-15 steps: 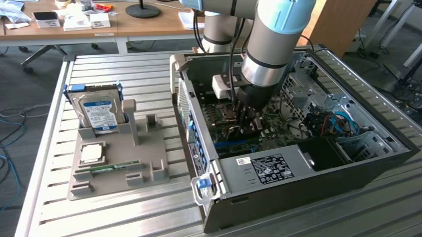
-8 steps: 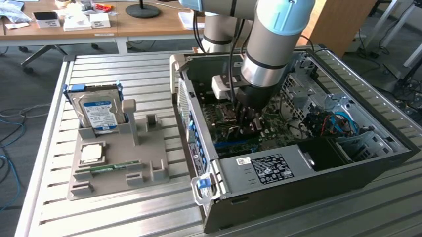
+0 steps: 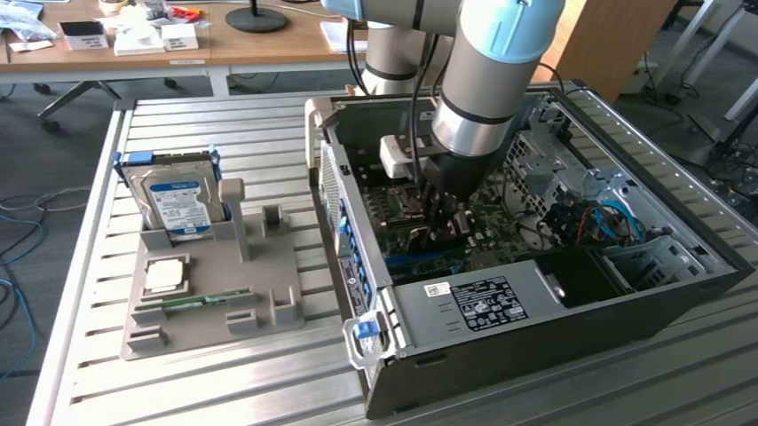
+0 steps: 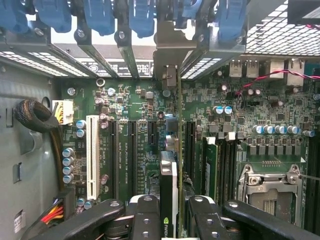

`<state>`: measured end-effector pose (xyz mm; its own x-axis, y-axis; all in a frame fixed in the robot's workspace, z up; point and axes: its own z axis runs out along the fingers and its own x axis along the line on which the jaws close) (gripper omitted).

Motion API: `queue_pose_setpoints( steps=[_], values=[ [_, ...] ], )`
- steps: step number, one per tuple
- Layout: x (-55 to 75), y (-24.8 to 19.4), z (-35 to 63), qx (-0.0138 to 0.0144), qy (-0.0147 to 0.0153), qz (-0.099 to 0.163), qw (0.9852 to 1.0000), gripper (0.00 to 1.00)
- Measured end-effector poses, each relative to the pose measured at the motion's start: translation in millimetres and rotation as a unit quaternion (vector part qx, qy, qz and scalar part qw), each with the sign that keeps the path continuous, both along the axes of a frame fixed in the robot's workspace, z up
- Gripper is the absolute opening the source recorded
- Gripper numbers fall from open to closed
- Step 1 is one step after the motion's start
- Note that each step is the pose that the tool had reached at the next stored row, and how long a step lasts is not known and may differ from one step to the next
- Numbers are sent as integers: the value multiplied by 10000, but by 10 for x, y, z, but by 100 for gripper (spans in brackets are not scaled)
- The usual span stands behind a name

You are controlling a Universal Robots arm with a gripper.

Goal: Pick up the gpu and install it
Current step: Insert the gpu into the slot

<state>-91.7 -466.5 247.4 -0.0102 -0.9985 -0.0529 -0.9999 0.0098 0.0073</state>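
- The gpu [image 4: 169, 190] stands on edge between the black fingers [image 4: 145, 220], which are closed narrowly on its top edge; the card runs toward 12 o'clock in the wrist view, over the motherboard [image 4: 125, 150] slots.
- Its silver bracket [image 4: 169, 65] reaches up among the rear slot covers below the blue latches [image 4: 100, 17].
- In the exterior view the gripper [image 3: 445, 226] is down inside the open computer case [image 3: 533, 302], the arm [image 3: 480, 80] nearly vertical, leaning slightly toward 1 o'clock.
- At 9 o'clock of the case, a grey parts holder [image 3: 213, 284] carries the hard drive [image 3: 177, 202].
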Motion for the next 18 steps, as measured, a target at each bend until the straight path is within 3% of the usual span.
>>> queue_pose_setpoints(
  steps=[18],
  values=[
    [-5,-1,-38,-1,-2,1,10000,27]
  ],
)
